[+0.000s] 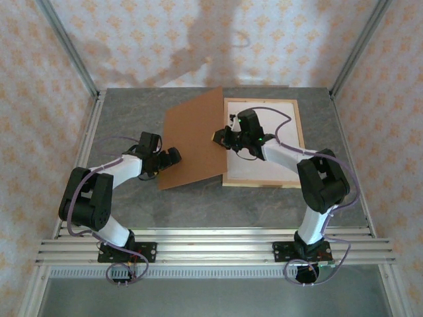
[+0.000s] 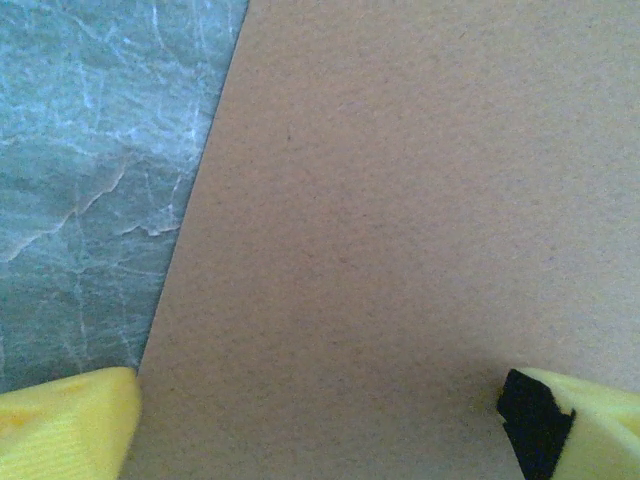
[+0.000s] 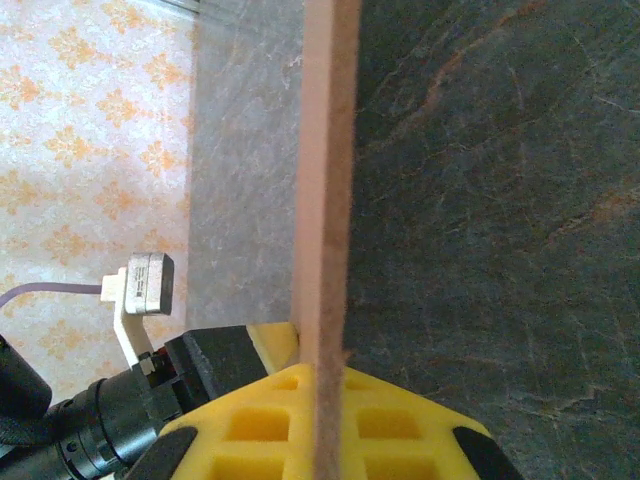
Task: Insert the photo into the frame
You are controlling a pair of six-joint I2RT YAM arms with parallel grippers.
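Clearing step: right hand (image 3: 320, 400) pinches the edge of the brown backing board (image 1: 195, 135), held tilted beside the frame (image 1: 264, 184); left hand (image 1: 173, 156) is open at the board's near corner. Next: carry the board clear.

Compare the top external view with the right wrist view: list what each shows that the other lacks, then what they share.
Top external gives the layout: the light wooden frame with a white sheet inside it, and the open left gripper over the left edge of the brown backing board. Right wrist gives the close-up: the board edge-on, pinched between yellow finger pads. Both show the right gripper shut on the board, and the grey table.
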